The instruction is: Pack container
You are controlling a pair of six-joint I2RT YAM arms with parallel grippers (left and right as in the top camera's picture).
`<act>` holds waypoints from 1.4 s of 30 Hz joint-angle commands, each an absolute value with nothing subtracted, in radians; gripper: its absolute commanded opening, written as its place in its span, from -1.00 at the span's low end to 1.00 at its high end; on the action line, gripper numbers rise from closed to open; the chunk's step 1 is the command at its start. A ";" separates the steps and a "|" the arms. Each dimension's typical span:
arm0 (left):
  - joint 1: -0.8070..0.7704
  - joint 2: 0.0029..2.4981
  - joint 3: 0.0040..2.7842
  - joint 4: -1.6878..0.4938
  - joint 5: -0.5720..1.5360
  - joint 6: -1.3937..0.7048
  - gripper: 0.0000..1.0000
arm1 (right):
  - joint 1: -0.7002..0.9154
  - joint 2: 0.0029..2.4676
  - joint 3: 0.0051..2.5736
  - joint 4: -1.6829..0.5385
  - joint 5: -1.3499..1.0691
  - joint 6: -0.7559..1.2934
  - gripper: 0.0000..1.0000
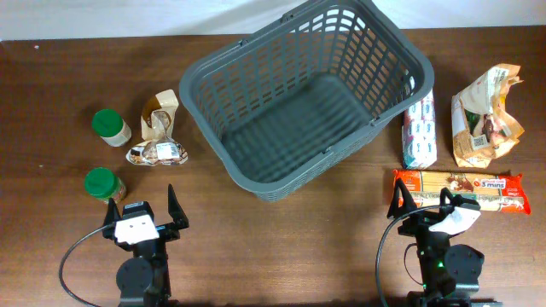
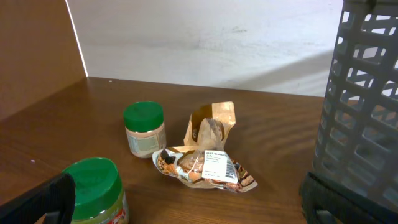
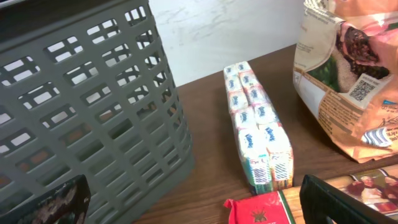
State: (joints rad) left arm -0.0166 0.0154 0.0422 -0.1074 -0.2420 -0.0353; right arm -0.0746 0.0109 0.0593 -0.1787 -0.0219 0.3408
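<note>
Although the basket [image 1: 256, 64] is seen whole from overhead, only a slotted corner of it is caught in each wrist view, cut off by the frame. It is set askew at the far middle of the table [image 1: 51, 256], ahead of and between the two grippers and well apart from both. The left gripper [image 1: 143, 209] and the right gripper [image 1: 423, 205] are each held with jaws spread wide and empty. Left of the basket, two green-lidded jars are counted, a far jar [image 1: 109, 125] and a near jar [image 1: 102, 184], the latter partly hidden by a finger in the left wrist view. One snack packet is laid beside them: a brown packet [image 1: 162, 111]. To the right, one tissue pack [image 1: 420, 130], one bag [image 1: 488, 117] and one pasta pack [image 1: 465, 189] are laid. The pasta pack's left end is overlapped by the right gripper.
</note>
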 commanded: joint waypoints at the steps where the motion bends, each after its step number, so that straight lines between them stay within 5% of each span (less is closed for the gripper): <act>1: -0.019 0.006 0.029 -0.080 -0.225 -0.038 0.98 | -0.065 0.004 0.051 -0.179 0.012 0.349 0.98; 16: -0.017 0.029 0.184 -0.059 -0.070 -0.037 0.98 | -0.066 0.004 0.134 -0.187 -0.015 0.349 0.97; 24: -0.017 0.385 0.693 -0.367 -0.118 -0.038 0.98 | -0.066 0.142 0.505 -0.448 0.030 0.157 0.97; 35: -0.017 1.068 1.628 -0.874 0.064 -0.033 0.98 | -0.066 0.789 1.337 -1.083 0.006 0.157 0.97; 42: -0.017 1.178 1.824 -0.855 0.236 -0.038 0.98 | -0.066 1.040 1.641 -1.261 -0.093 0.146 0.98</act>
